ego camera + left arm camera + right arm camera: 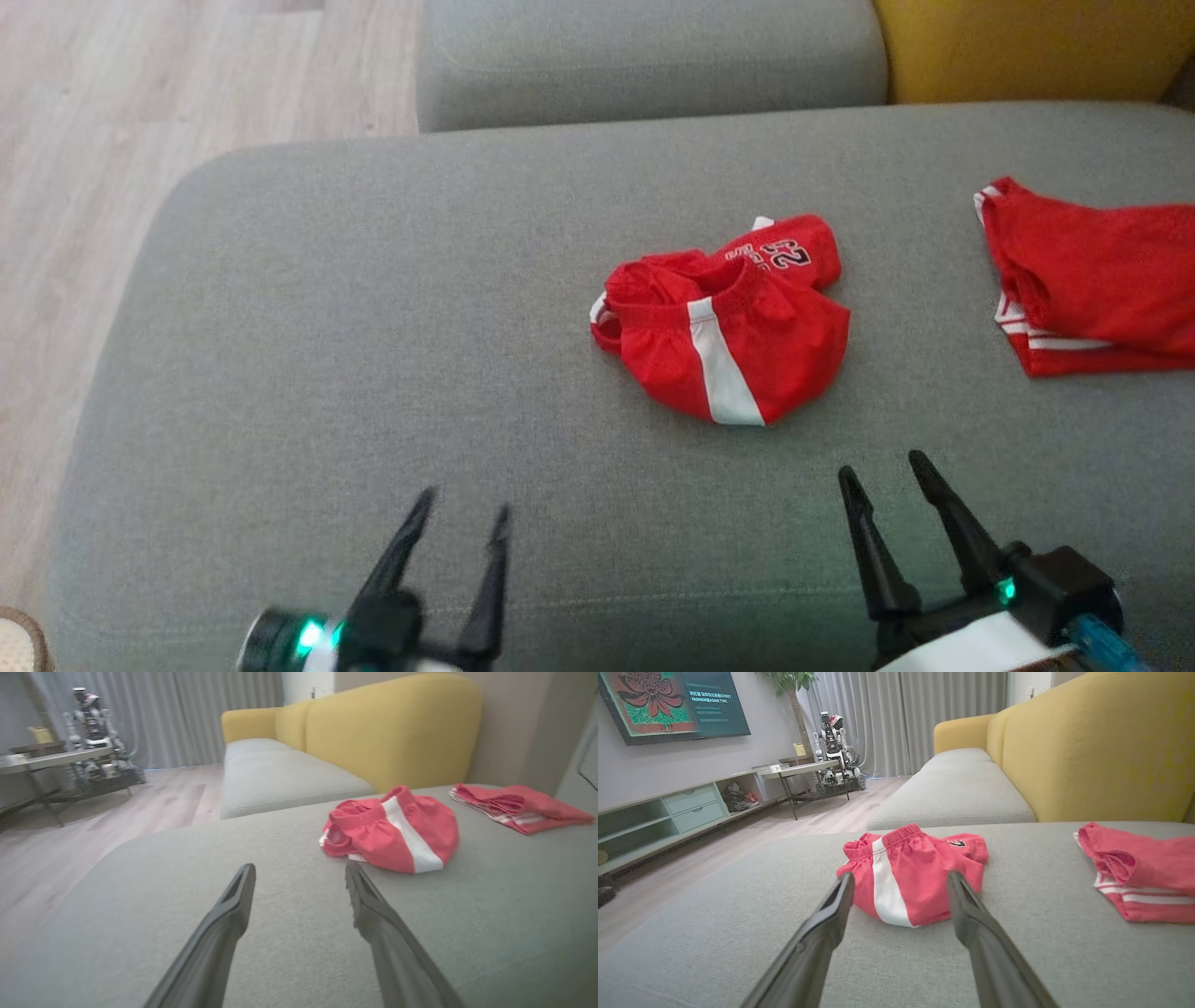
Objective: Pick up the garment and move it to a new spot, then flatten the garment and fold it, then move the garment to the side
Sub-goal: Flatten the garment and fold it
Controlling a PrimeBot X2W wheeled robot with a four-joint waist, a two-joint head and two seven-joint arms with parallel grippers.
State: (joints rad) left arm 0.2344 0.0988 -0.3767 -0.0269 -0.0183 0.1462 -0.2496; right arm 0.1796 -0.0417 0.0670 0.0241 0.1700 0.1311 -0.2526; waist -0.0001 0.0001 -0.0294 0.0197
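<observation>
The garment (pixel 724 322) is a crumpled pair of red shorts with a white side stripe and a printed number, lying near the middle of the grey sofa cushion (pixel 373 355). It also appears in the left wrist view (pixel 392 830) and straight ahead in the right wrist view (pixel 908 877). My left gripper (pixel 464 499) hovers open at the lower left, well short of the shorts (pixel 301 870). My right gripper (pixel 882 464) is open at the lower right, just below the shorts, with nothing between its fingers (pixel 901 877).
A second red garment (pixel 1092 280) with white stripes lies folded at the cushion's right edge. Behind are another grey seat (pixel 644 56) and a yellow backrest (pixel 1027 47). Wood floor (pixel 93 140) lies left. A table with a small robot (pixel 833 742) stands far off.
</observation>
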